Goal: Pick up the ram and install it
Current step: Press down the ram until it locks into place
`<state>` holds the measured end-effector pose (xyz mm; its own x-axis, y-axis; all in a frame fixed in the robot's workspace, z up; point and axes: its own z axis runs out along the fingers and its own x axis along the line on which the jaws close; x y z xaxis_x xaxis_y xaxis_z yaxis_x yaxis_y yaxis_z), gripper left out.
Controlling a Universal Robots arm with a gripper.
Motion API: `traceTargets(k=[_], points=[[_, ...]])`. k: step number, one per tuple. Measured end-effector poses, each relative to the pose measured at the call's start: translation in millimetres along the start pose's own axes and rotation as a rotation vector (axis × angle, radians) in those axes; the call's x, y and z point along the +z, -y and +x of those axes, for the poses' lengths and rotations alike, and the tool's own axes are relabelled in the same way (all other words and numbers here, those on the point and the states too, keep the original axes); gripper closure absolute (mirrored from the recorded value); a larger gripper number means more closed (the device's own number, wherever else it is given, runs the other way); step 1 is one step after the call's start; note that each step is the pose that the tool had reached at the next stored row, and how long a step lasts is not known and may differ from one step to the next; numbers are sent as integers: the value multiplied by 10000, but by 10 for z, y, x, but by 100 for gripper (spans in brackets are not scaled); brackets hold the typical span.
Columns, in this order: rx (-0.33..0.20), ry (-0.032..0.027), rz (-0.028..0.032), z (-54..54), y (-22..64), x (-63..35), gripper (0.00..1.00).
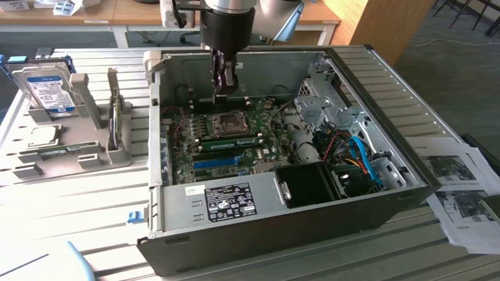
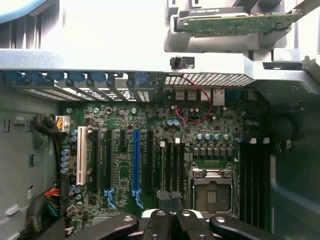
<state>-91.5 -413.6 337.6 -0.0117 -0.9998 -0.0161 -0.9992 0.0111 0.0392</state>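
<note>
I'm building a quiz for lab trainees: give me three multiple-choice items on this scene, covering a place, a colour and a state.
1. Where is the silver hard drive with the blue label?
A. In the grey plastic holder, at the exterior view's left of the open dark computer case
B. Inside the case
C. On the printed sheets

2. What colour is the long slot among black ones on the green motherboard?
A. Red
B. Blue
C. Yellow

3. How is the black gripper over the motherboard?
A. Wide open
B. Shut
C. Clamped on the hard drive

Answers: A, the drive stands in the holder; B, the slot is plainly blue; B, the fingers meet.
</note>
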Motion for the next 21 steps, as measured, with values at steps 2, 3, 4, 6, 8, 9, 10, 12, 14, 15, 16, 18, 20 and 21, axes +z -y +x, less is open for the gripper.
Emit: traceTargets(k=[2, 3, 4, 6, 8, 9, 10, 12, 14, 15, 16, 18, 20, 21], points=[[0, 0, 0, -1, -1, -28, 91], [0, 0, 0, -1, -2, -44, 91], [0, 0, 0, -1, -2, -57, 91], [0, 1, 1, -1, -2, -68, 91], [0, 1, 1, -1, -3, -68, 91], [0, 0, 0, -1, -2, -68, 91], [0, 0, 0, -1, -3, -68, 91], [0, 0, 0, -1, -3, -68, 91], [-1, 0, 0, -1, -2, -68, 91], [-1, 0, 0, -1, -2, -68, 91], [0, 0, 0, -1, -3, -69, 91], [0, 0, 0, -1, -3, -68, 91], [5, 0, 0, -1, -2, -69, 91], [22, 0, 0, -1, -2, -68, 91]])
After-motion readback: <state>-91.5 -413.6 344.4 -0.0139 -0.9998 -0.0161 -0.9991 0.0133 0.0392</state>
